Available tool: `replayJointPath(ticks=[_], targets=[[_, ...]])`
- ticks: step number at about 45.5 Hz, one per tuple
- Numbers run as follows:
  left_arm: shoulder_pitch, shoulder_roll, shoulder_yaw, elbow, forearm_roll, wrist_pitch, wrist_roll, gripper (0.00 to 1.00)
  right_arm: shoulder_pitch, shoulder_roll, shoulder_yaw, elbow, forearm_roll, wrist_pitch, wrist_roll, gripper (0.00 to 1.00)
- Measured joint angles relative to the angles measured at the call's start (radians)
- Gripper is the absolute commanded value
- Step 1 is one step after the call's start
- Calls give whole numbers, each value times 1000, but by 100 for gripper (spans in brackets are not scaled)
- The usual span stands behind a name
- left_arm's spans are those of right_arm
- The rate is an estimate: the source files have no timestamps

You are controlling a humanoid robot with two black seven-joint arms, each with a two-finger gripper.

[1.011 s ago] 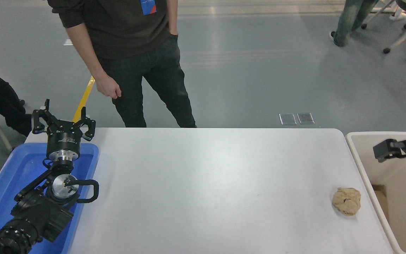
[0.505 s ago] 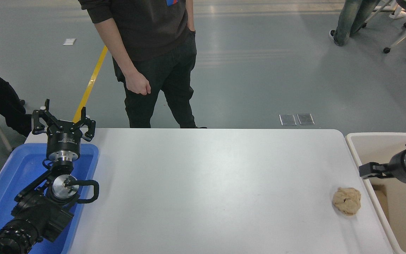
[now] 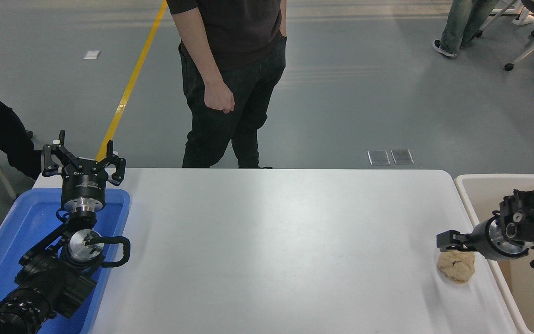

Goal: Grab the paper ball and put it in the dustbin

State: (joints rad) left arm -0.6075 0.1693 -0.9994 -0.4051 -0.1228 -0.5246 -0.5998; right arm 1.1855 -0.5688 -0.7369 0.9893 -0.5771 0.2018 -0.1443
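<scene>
Now the right gripper (image 3: 450, 241) is hovering over the paper ball (image 3: 455, 268) at lower right beside the dustbin (image 3: 473, 195), jaw state unclear; left gripper (image 3: 83, 160) is sitting open.

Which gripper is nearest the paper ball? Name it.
The right gripper, reaching in from the right edge just above the ball beside the bin. The left gripper sits far off over the blue tray.

A white table (image 3: 267, 241) with rounded far corners carries the things. A tan, crumpled paper ball (image 3: 455, 268) lies on it close to the right edge, toward the near right corner. A shallow blue tray (image 3: 3, 250) sits at the table's left edge and reaches down to the near left corner.
</scene>
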Motion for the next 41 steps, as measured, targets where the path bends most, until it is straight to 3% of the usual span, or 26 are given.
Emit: replayJointPath(ticks=[8, 11, 13, 17, 20, 21, 23, 41], targets=[[0, 0, 0, 0, 0, 0, 0, 99, -61, 40, 17, -60, -2, -19, 0, 100], [0, 0, 0, 0, 0, 0, 0, 99, -85, 54, 20, -83, -6, -31, 0, 93], [0, 0, 0, 0, 0, 0, 0, 99, -100, 63, 22, -98, -13, -41, 0, 81], [0, 0, 0, 0, 0, 0, 0, 99, -124, 75, 25, -119, -25, -58, 0, 45], [0, 0, 0, 0, 0, 0, 0, 99, -136, 82, 26, -129, -31, -67, 0, 37], [0, -1, 0, 0, 0, 0, 0, 99, -139, 83, 26, -132, -33, -69, 0, 29], [0, -1, 0, 0, 0, 0, 0, 99, -143, 86, 27, -137, -35, -73, 1, 0], [0, 0, 1, 0, 0, 0, 1, 99, -46, 26, -2, -45, -40, -72, 2, 0]])
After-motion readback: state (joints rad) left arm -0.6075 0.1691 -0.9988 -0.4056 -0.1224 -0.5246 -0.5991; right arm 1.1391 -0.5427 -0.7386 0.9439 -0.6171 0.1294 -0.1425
